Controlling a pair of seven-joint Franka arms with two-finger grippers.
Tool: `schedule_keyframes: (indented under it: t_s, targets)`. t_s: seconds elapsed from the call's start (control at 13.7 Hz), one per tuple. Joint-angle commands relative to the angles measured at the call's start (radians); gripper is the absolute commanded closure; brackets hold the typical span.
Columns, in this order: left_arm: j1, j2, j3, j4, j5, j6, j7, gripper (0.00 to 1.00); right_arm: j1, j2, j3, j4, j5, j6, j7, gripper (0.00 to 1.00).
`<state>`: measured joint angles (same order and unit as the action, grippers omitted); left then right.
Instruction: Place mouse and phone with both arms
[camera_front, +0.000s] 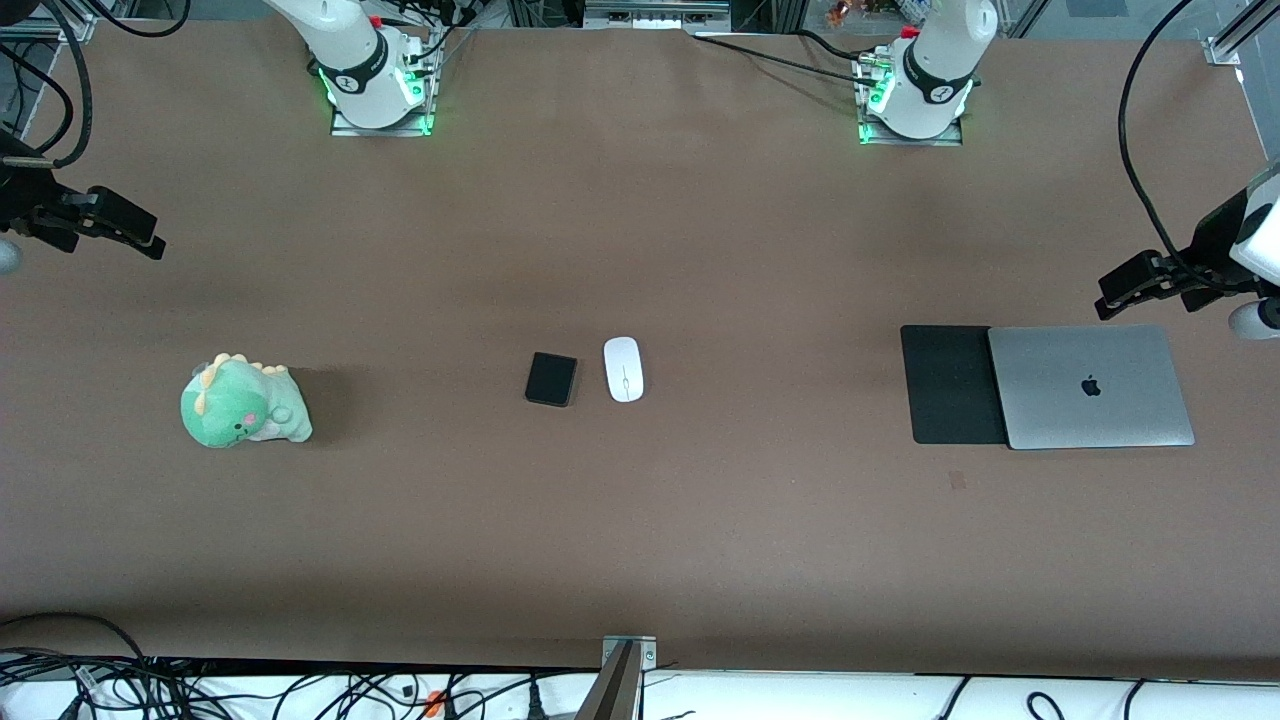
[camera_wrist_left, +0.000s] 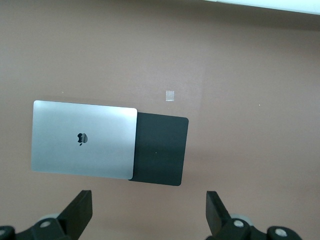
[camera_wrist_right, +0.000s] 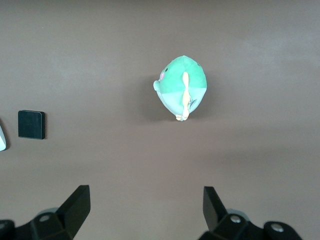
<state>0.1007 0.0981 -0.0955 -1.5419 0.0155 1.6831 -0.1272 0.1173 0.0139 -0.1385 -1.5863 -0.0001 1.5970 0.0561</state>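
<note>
White mouse (camera_front: 623, 369) lies just beside black phone (camera_front: 551, 379), mid-worktop (camera_front: 640, 520). Left gripper (camera_wrist_left: 149, 207) and right gripper (camera_wrist_right: 146, 205) wait apart, fingers wide open, empty.

Even overhead light, soft shadows, sharp focus, no glare.

Phone (camera_front: 551, 379) and mouse (camera_front: 623, 369) lie side by side mid-table, just apart, the phone toward the right arm's end. Both sit well apart from either gripper. The right gripper (camera_wrist_right: 145, 210) hangs up over its end of the table, with the plush dinosaur (camera_front: 243, 402) on the table below it. The left gripper (camera_wrist_left: 149, 214) hangs over the other end, with the laptop (camera_front: 1090, 386) below, lying partly on the mouse pad (camera_front: 950, 384), covering the pad's edge toward the left arm's end.
</note>
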Motion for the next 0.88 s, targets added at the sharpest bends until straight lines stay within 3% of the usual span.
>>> schedule_keyframes:
  t_s: [0.0, 0.8]
  targets:
    - [0.007, -0.001, -0.003, 0.02, -0.014, -0.02, 0.052, 0.0, -0.008, 0.0, 0.011, 0.014, -0.001, -0.012, -0.007, 0.0]
    - [0.005, 0.002, -0.004, 0.019, -0.023, -0.023, 0.015, 0.0, -0.004, 0.008, 0.014, 0.012, 0.0, 0.0, -0.007, 0.0]
